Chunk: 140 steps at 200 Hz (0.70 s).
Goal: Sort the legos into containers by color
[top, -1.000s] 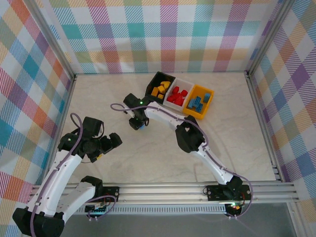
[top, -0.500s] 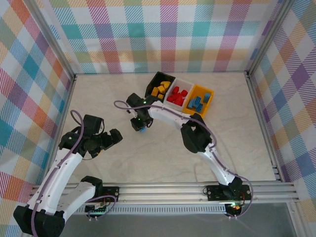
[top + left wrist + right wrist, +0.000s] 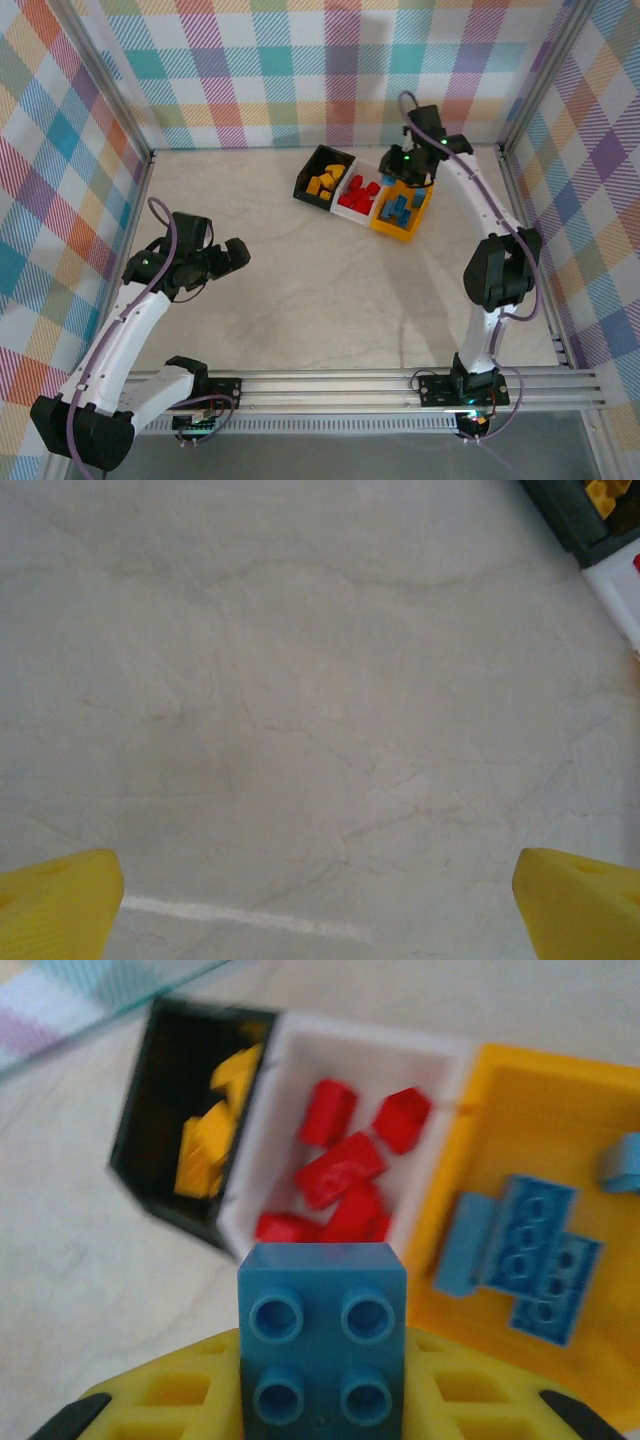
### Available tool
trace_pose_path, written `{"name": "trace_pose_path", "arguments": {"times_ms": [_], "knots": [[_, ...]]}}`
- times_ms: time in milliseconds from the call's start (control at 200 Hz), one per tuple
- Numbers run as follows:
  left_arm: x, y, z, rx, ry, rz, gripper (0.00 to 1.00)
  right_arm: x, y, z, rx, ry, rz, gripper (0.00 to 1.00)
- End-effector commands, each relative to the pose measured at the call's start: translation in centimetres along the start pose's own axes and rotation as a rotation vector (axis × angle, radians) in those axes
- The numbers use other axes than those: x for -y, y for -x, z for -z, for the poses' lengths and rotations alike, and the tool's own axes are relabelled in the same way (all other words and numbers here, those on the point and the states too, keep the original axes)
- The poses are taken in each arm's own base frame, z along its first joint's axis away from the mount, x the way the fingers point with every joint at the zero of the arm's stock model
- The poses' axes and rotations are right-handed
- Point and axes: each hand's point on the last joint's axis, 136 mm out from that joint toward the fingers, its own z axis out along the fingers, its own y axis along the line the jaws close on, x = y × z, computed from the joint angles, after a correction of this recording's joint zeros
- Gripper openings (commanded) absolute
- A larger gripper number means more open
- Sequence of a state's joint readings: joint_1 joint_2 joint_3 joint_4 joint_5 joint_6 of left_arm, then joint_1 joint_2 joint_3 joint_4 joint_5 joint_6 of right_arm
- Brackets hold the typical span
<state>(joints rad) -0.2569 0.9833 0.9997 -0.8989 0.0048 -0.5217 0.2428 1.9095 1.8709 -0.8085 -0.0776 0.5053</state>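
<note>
Right gripper [image 3: 404,170] has swung from mid-frame to upper right, clamped on blue brick [image 3: 322,1345], near orange bin [image 3: 520,1120]; likely drop next. Left gripper [image 3: 318,900] spread wide, empty.

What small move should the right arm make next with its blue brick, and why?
Likely shift the right fingers a little toward the orange bin, then open. They hold a blue brick; the other blue bricks lie in that bin, and the wrist view shows the held one near the white bin.
</note>
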Motion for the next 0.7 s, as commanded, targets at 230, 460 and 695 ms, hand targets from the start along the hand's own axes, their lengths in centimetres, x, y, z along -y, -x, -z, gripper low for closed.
{"name": "trace_pose_path", "arguments": {"times_ms": [230,460,695], "knots": [[-1.0,0.8,1.1,0.059,0.035,-0.044,1.00,5.4,0.3,-6.2,-0.104,-0.073,-0.269,0.31],[-2.6,0.1,2.3,0.117,0.061,-0.065,1.00,7.0,0.3,-9.3,-0.123,-0.106,-0.318,0.31],[-3.5,0.1,3.3,0.192,0.061,-0.065,1.00,7.5,0.3,-10.4,-0.128,-0.109,-0.348,0.51]]}}
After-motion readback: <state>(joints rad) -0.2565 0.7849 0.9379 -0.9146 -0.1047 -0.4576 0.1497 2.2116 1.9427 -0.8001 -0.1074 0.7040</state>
